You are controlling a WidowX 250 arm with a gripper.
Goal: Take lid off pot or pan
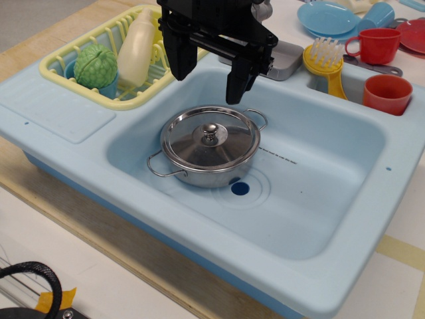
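Stainless-steel round lid (210,137), polished and topped by a small round metal knob (210,132), is sitting closed on the small shallow steel pot (211,167) with two wire loop handles, which is resting in the basin of the pale blue plastic toy sink (345,212) just beside the dark drain hole (240,189). Hovering above and behind it, the black two-finger gripper (207,74) is holding its jaws wide apart and empty. Judged from its look, the lid is light, rigid and slippery; the knob is offering the surest hold, pinched squarely and lifted straight up.
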